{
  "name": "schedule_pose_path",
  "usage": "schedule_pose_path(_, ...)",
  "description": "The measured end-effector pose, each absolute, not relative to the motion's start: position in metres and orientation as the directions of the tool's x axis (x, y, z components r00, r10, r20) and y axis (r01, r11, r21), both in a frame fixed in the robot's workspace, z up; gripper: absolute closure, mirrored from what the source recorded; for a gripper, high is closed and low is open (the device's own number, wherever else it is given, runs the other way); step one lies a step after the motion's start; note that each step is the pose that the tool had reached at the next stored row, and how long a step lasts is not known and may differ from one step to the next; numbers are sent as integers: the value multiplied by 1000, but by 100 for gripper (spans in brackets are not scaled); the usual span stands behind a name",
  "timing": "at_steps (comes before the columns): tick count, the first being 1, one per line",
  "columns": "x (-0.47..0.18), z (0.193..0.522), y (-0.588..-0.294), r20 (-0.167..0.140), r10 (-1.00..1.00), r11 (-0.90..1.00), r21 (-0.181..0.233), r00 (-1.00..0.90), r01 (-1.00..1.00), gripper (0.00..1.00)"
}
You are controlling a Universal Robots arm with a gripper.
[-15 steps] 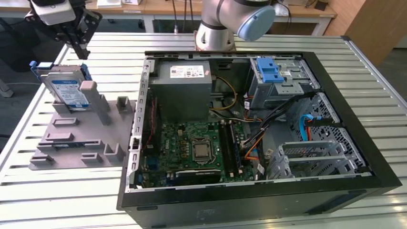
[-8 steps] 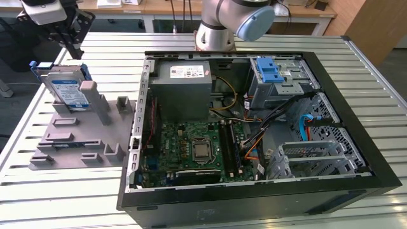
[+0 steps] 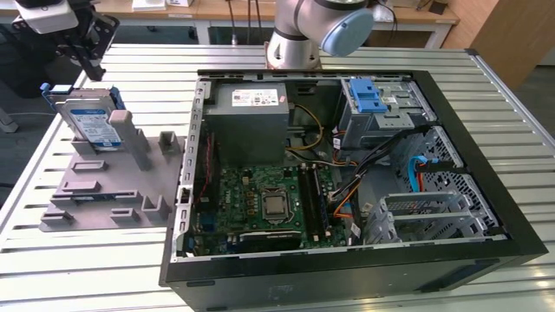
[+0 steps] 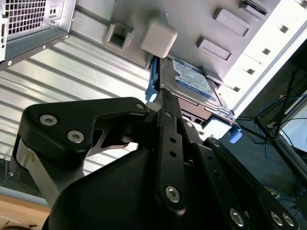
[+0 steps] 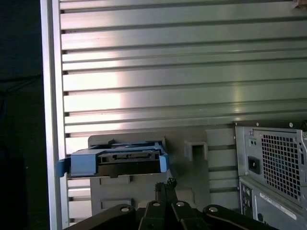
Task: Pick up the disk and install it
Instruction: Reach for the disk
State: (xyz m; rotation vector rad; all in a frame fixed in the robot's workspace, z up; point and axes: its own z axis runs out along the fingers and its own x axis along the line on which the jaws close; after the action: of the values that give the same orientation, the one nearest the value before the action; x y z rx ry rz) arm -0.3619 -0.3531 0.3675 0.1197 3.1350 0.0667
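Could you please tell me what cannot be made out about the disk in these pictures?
1. Exterior view: the lower edge of the disk is hidden in the slot of the grey fixture.
2. Second wrist view: the end effector covers part of the disk's near end.
3. First wrist view: the disk is edge-on, so its label is unseen; the computer case is cut off by the frame edge.

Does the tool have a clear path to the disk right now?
Probably yes: the disk stands upright in its grey holder, top edge bare, the tool close by and nothing between them.
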Motion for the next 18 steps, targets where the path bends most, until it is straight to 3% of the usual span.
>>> schedule_pose_path(18,-397,364,-351,-2,76,996,43,-997,76,89)
